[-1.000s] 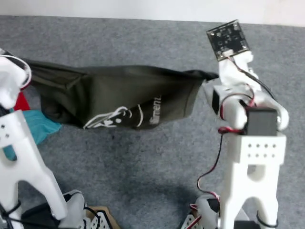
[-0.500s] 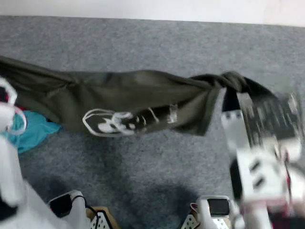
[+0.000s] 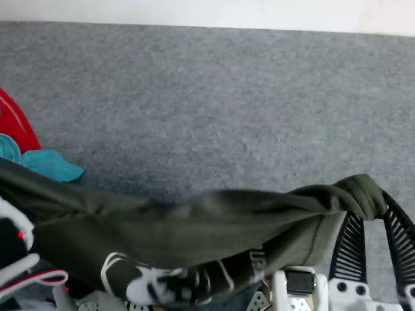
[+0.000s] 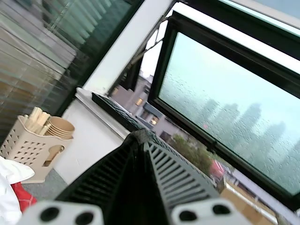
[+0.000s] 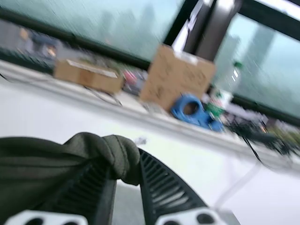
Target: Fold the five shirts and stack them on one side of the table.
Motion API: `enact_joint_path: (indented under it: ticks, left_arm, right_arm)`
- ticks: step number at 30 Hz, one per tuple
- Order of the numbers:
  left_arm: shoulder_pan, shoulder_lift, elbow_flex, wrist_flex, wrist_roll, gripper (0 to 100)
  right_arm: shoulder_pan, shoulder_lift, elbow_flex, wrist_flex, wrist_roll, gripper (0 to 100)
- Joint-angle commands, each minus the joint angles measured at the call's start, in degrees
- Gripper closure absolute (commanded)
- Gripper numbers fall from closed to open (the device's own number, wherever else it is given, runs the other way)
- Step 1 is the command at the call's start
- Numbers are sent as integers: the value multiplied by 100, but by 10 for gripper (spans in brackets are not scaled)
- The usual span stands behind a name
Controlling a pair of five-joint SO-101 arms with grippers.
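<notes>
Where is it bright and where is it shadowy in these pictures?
High view: even light; the dark olive printed shirt lays a soft shadow on the grey felt table. Left wrist view: the bright window leaves the black ribbed left claw looking dark. Right wrist view: daylit windows and a pale sill glow behind the shirt.

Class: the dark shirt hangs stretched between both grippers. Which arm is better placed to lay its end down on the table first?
Probably right. The right gripper holds the olive shirt next to bare grey table; its other end hangs by the red shirt and teal shirt.
</notes>
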Motion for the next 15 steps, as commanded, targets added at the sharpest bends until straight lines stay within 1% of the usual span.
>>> enact_joint_path:
  ticks: [1, 3, 7, 12, 15]
  left_arm:
    - [-435, 4, -40, -334, 738, 990]
    - [-558, 92, 119, -475, 870, 990]
    - [-514, 576, 611, -923, 888, 990]
    - [92, 1719, 1226, -1688, 853, 990]
    - [356, 2519, 1288, -1969, 703, 990]
  right_arm:
    - [646, 620, -75, 268, -79, 992]
    - [716, 954, -66, 356, -105, 992]
    - [312, 1560, -48, 338, -193, 992]
    - [-66, 2466, -48, -4, -484, 992]
    - [-110, 3099, -48, -356, -633, 992]
